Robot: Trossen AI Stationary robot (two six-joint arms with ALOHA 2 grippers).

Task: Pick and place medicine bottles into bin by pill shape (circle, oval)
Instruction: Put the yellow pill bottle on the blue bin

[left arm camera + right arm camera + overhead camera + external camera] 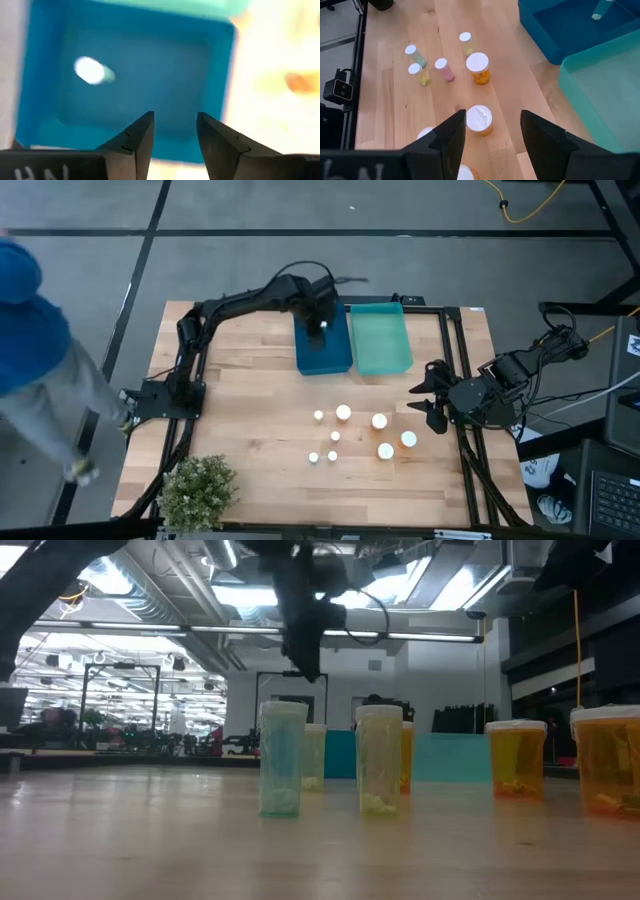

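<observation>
The left pincer (174, 131) hung over the blue bin (323, 350), its fingers apart and holding nothing, with one small white-capped bottle (90, 70) lying on the bin floor just below and ahead of it; judged from that, a drop into the blue bin had just been made and the sorting was at an early stage. Beside the blue bin, on the side away from the left arm's base, stood the teal bin (382, 340), in which no bottle could be seen. Farther out, on the tabletop (250, 410) toward the near edge, eight bottles stood upright in a loose cluster: four small pale ones (318, 416) and four larger amber ones (385, 451), all white-capped and apart from one another. The right pincer (492, 130) waited at the tabletop's right edge, fingers spread and empty, looking across that cluster, an amber bottle (479, 119) nearest to it. A potted plant (198, 490) sat at the near left corner, well clear of the work, and a person in blue (30, 330) stood off the tabletop's left side. The next move probably called for the left arm to swing back to the cluster, settle over one bottle and close on it without knocking its neighbours.
</observation>
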